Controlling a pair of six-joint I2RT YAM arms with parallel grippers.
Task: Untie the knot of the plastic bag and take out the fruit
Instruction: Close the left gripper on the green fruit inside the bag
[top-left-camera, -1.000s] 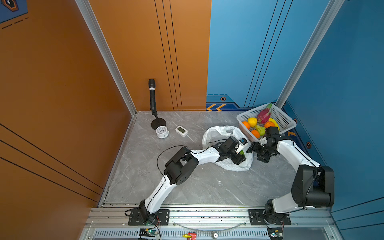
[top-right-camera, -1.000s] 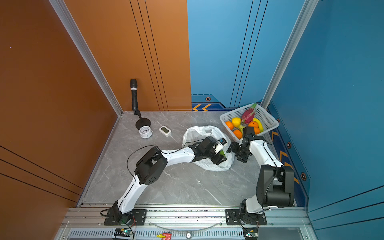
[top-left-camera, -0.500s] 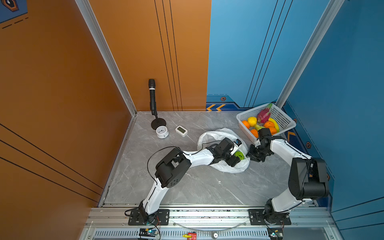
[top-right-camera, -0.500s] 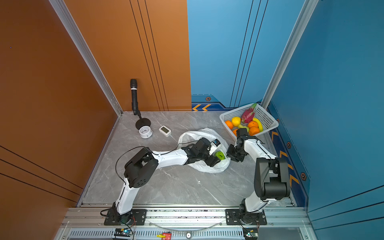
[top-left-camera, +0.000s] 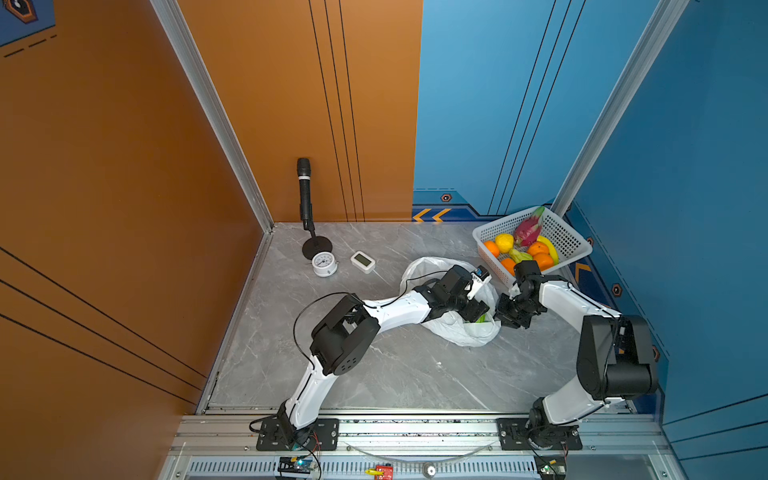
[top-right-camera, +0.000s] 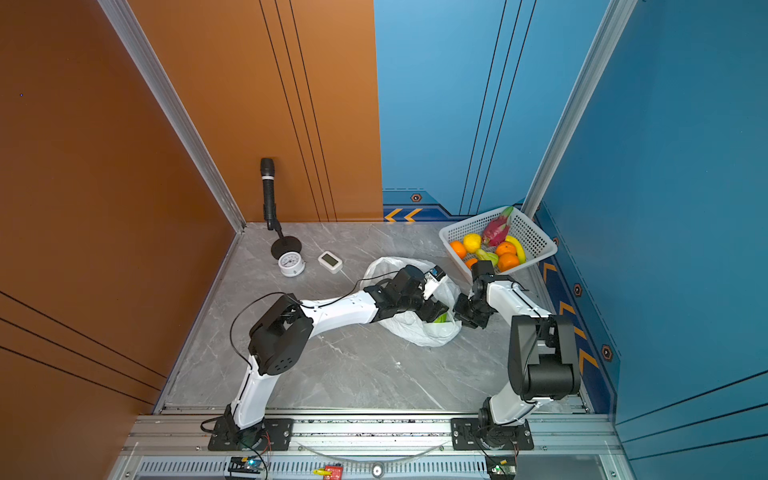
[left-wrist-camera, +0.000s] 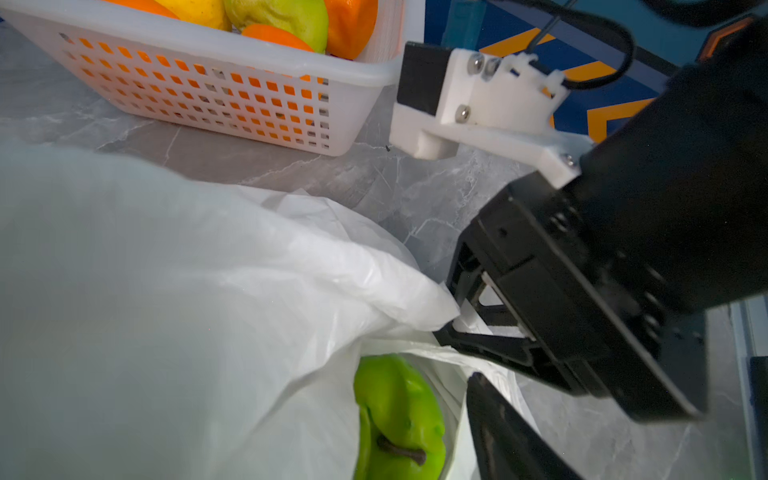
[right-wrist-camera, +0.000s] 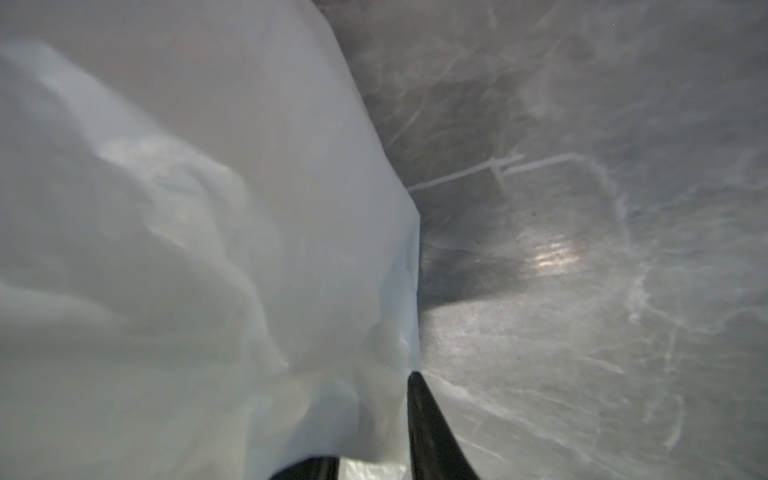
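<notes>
plastic bag (top-left-camera: 459, 334) slumped on the marble table (top-left-camera: 374, 365), no knot showing, mouth gaping, with a green pear (left-wrist-camera: 397, 411) just inside. right gripper (top-left-camera: 503, 316) is pinched onto the bag's rim. left gripper (top-left-camera: 478, 311) hovers at the mouth open but with only one finger visible, so its exact spread is unclear. lifting the rim higher should clear the reach. basket (top-left-camera: 575, 249) of fruit (top-left-camera: 544, 261) stands near; open table lies frontward.

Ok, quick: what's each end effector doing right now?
Left end effector: open, reaching into the plastic bag beside the green pear, nothing held.
Right end effector: closed on the plastic bag's edge.
</notes>
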